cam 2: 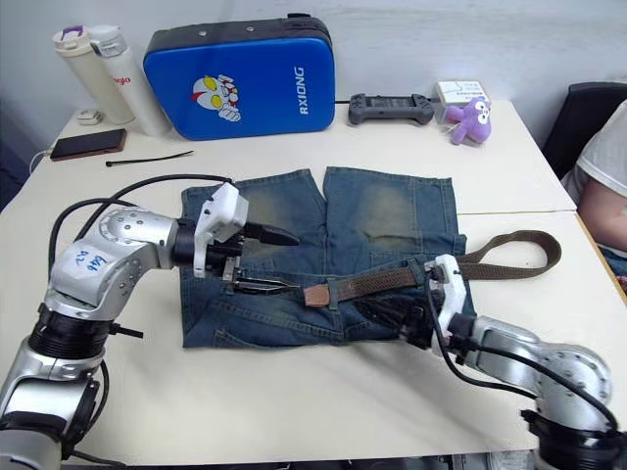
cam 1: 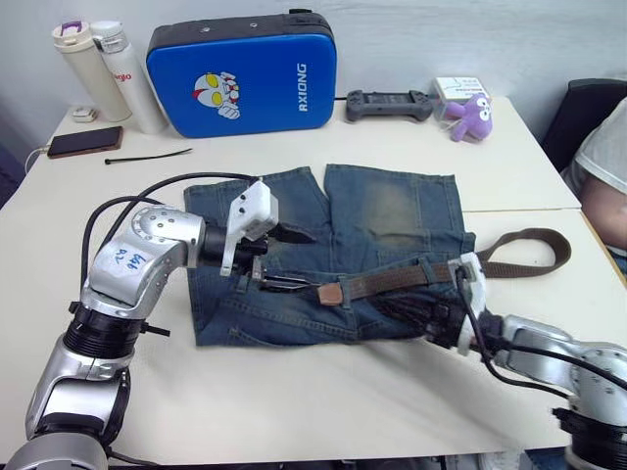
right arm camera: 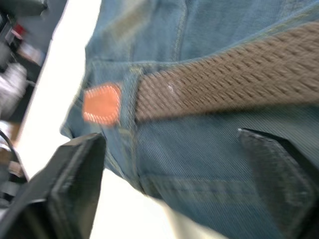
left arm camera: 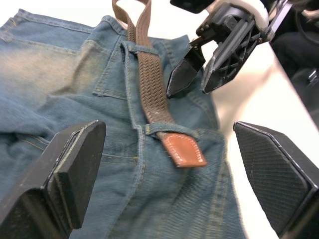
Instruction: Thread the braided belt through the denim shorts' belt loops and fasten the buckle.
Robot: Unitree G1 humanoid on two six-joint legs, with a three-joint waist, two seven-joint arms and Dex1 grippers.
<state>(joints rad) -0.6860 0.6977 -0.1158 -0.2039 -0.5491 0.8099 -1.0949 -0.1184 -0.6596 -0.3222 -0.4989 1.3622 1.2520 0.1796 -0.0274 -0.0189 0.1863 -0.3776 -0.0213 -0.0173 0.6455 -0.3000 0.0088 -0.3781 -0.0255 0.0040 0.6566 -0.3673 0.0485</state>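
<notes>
Denim shorts (cam 1: 333,255) flat at frame centre; braided belt (cam 1: 402,277) along the waistband, tan tip just past a belt loop (left arm camera: 169,130). Left gripper (cam 1: 279,259) spread wide beside the tip. Right gripper (cam 2: 407,321) also parted, gripping nothing. Best to pinch the tip and draw sideways, keeping fabric flat. Bare table (cam 1: 294,392) at lower frame.

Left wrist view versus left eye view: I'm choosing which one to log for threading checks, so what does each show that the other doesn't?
Left wrist view shows the tan tip poking out just past a belt loop, with the strap also under another loop farther along.

Left eye view shows the belt's free end looping off the shorts onto the table, plus the blue case, bottles and phone.

Both show the braided belt, denim shorts, and both grippers, left and right, open.
</notes>
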